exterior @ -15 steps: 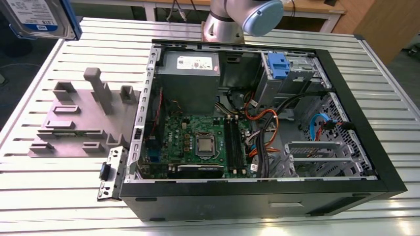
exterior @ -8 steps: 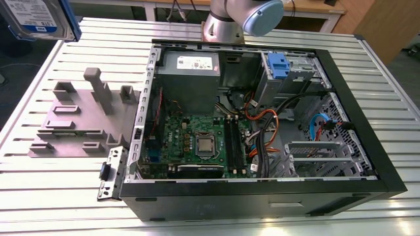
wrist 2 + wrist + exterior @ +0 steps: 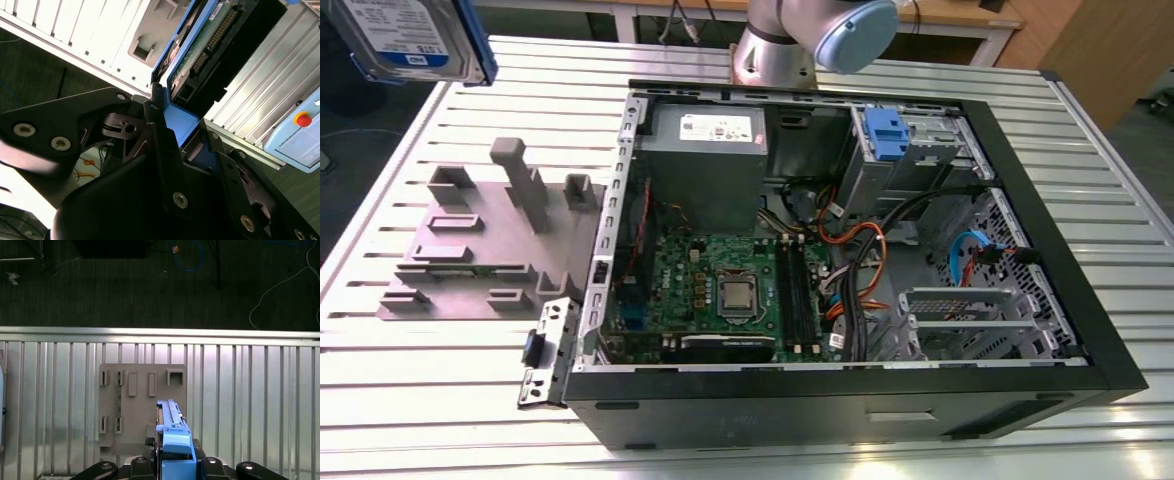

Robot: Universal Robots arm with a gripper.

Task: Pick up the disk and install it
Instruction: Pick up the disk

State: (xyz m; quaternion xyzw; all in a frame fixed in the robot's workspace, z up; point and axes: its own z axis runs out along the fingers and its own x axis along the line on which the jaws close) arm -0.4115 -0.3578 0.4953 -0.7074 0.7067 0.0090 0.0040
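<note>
The disk (image 3: 407,40) hangs high above the table's far corner at the exterior view's left, its white-and-blue label facing the camera and blue rails along its sides. In the second wrist view my gripper (image 3: 182,127) is shut on the blue carrier end of the disk (image 3: 210,45), whose green circuit board and connector show. In the first wrist view the disk (image 3: 171,422) stands edge-on in my gripper (image 3: 175,462), above the grey fixture plate (image 3: 142,405). The open computer case (image 3: 854,230) lies on the table, its blue-latched drive bay (image 3: 887,135) at the far side.
A grey fixture plate (image 3: 480,240) with upright holders sits at the exterior view's left of the case. Inside the case are a grey power supply (image 3: 707,150), a motherboard (image 3: 720,285) and loose cables (image 3: 854,260). The arm's base (image 3: 801,40) stands behind the case. A pendant with a red button (image 3: 302,120) lies on the table.
</note>
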